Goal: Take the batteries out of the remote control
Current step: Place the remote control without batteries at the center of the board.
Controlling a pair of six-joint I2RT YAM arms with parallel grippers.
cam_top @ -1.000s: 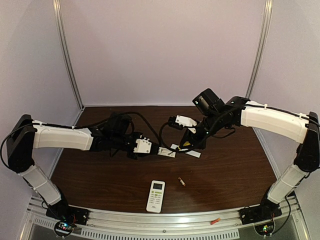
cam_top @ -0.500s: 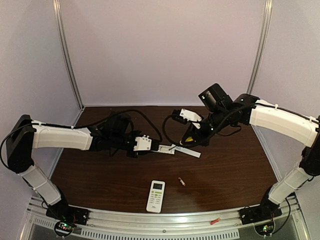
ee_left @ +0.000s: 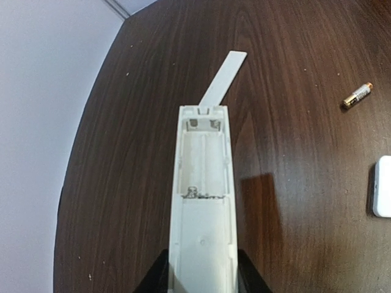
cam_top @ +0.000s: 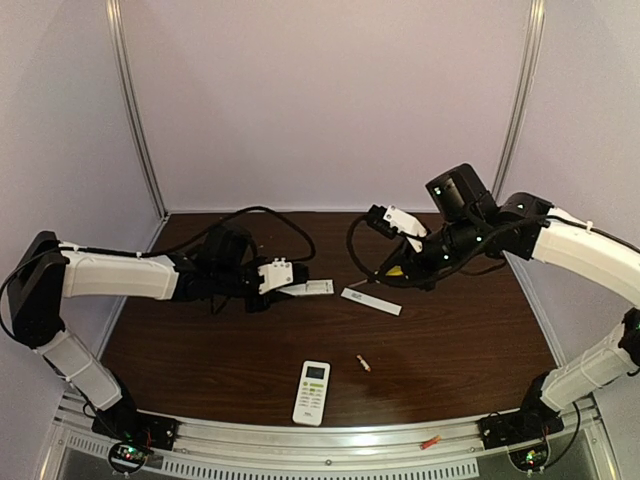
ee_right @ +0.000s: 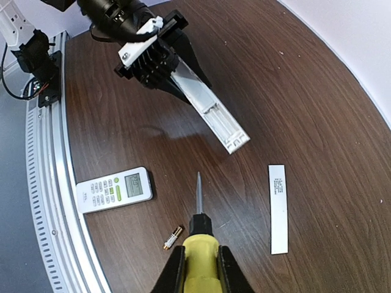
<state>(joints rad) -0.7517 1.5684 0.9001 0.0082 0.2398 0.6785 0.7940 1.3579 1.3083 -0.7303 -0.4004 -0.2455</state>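
Toward the left of the dark wooden worktop [cam_top: 470,330], the left gripper [cam_top: 278,287] is clamped narrowly on the near end of a long white remote [ee_left: 201,238]. It holds the remote off the wood with the free end pointing toward the middle. The remote's back faces the left wrist camera, and its open compartment [ee_left: 201,162] shows small metal contacts at both ends. Near the front edge, about the middle, a second remote [cam_top: 312,392] lies face up, its screen and buttons showing. Just to its right, and apart from it, one gold-and-red battery [cam_top: 364,363] lies loose on the wood. Farther back lies a thin white cover [cam_top: 371,301], flat and at a slant, between the two grippers. On the right, the right gripper [ee_right: 200,268] is closed on the yellow handle of a screwdriver [ee_right: 199,244], held above the worktop with its blade pointing toward the held remote's free end and well apart from it.
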